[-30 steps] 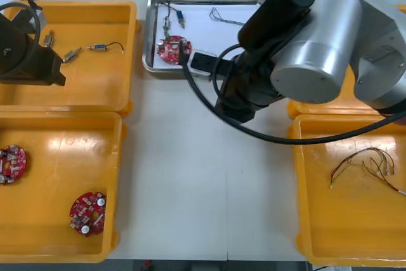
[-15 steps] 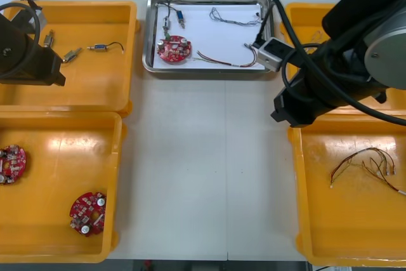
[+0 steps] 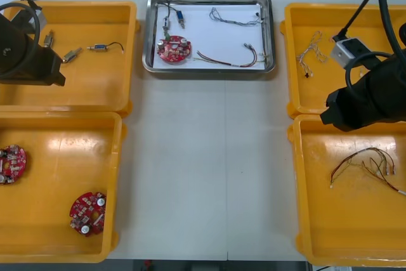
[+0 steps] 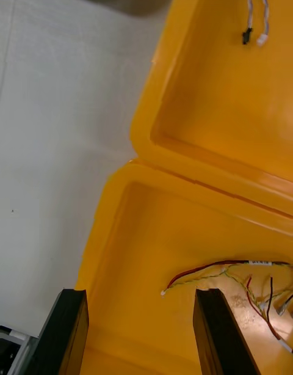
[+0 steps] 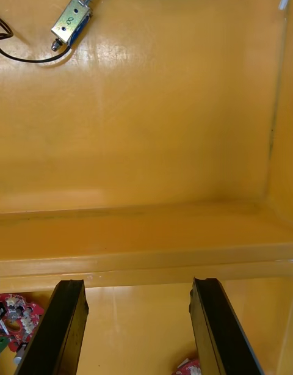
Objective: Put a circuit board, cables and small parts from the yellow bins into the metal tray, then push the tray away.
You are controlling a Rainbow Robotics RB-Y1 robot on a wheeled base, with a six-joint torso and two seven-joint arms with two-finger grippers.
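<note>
The right tool (image 4: 137, 332) hangs with its black fingers spread wide and nothing between them, over the inner corner of the yellow bin at 4 o'clock (image 3: 342, 233), just short of the ridge where that bin meets the yellow bin at 2 o'clock (image 3: 311, 87). The left tool (image 5: 137, 332) is likewise wide open and empty, parked over the yellow bin at 10 o'clock (image 3: 95, 84). On the table (image 3: 203, 169) the metal tray (image 3: 209, 71) sits at 12 o'clock between the two far bins, its long axis running 9 to 3 o'clock. Its load suggests the filling is done: inside lie a round red circuit board (image 3: 174, 49), a red and yellow cable (image 3: 225, 61), a twisted blue and white cable (image 3: 231, 17) and a small metal part (image 3: 179, 15) on a dark lead. Spare circuit boards (image 3: 87, 212) lie in the yellow bin at 8 o'clock (image 3: 57, 150), and loose small metal parts (image 3: 71, 54) lie in the 10 o'clock bin. What seems to remain is the push. The tray lies at about 10 o'clock from the right tool and 2 o'clock from the left one, and the right arm looks somewhat nearer. A shove toward 12 o'clock would call for a tool set against the long 6 o'clock rim, near its middle, so the tray does not swing.
</note>
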